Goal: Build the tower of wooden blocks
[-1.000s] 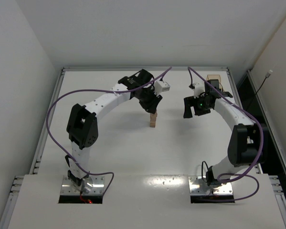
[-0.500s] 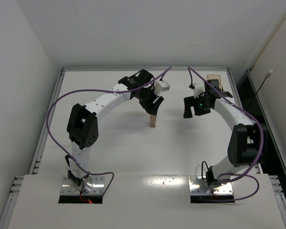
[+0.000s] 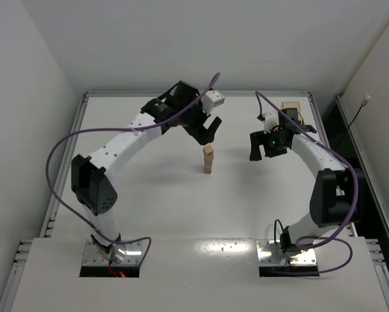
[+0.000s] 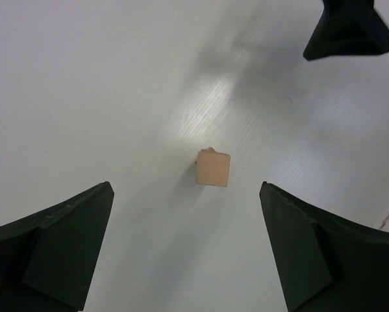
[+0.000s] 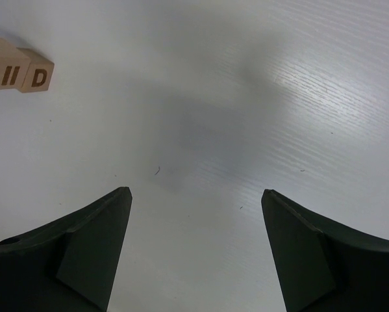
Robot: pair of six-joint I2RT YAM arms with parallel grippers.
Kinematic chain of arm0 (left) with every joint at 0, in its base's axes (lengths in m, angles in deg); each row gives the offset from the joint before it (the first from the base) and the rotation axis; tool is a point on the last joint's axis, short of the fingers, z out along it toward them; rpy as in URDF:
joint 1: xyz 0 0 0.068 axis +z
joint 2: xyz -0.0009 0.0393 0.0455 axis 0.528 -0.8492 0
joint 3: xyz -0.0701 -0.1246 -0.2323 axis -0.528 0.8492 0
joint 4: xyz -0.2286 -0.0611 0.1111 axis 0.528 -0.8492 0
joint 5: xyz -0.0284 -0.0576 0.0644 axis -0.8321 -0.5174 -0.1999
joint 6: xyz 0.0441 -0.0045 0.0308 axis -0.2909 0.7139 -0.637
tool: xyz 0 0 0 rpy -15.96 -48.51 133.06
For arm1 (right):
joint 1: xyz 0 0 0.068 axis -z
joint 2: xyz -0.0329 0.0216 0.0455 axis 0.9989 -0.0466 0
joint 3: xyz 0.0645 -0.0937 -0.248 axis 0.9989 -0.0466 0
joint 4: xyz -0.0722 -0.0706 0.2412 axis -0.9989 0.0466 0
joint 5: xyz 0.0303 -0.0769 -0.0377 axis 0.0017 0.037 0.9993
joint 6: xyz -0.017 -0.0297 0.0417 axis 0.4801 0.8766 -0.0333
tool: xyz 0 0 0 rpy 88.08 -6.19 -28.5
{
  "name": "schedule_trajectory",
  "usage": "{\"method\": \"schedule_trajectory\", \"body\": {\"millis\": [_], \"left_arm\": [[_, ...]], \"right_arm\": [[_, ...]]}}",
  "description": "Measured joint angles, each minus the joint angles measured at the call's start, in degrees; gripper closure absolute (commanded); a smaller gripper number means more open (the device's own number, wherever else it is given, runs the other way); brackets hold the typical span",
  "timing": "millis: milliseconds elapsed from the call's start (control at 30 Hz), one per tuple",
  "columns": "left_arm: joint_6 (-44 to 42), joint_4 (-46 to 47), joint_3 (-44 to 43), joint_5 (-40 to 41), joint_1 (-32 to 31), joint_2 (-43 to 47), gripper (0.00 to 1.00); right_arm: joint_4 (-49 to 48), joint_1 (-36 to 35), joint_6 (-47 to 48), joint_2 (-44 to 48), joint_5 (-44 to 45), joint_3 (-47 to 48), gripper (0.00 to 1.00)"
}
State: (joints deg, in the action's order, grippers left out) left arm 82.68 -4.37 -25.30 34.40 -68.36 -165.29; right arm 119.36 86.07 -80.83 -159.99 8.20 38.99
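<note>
Wood block tower is my job. It stands near the middle of the big white table, three small light-tan wooden cubes high, and nothing touches it.

My long white left arm bends over from the left side. My white right arm curls in from the right.

My black left gripper hangs in the air just behind and above the tower. Its two fingers are spread wide apart and hold nothing. My black right gripper waits off to the right, apart from the tower. Its fingers are spread wide too, with nothing in them.

A see-through tan plastic tray sits at the far right corner behind my right arm. I cannot tell what is in it.

My left wrist camera looks almost straight down on the top block. A little bit of a lower cube pokes out past its edge, so I think the stack is not quite straight.

That is where things could go wrong. If my left gripper drops or swings low, a finger could bump the top block and knock the tower over. A fast move by my right gripper toward the middle could hit it from the side. Even a hard shake of the table might tip it.
</note>
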Motion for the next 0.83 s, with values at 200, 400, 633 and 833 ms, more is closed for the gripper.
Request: {"method": "schedule_trajectory", "body": {"millis": [200,400,633,833], "left_arm": [[4.7,5.2,7.5,5.0,4.5,9.9,0.00],[10.5,10.9,24.1,8.3,18.7,13.6,0.00],[13.2,12.8,40.3,13.9,22.1,17.2,0.00],[14.2,15.0,41.7,16.7,22.0,19.2,0.00]], "right_arm": [[0.0,0.0,0.0,0.2,1.9,0.0,0.17],[0.3,0.0,0.0,0.3,3.2,1.1,0.14],[-0.7,0.0,0.2,-1.7,5.3,7.8,0.13],[-1.7,0.0,0.5,-4.1,7.5,9.3,0.13]]}}
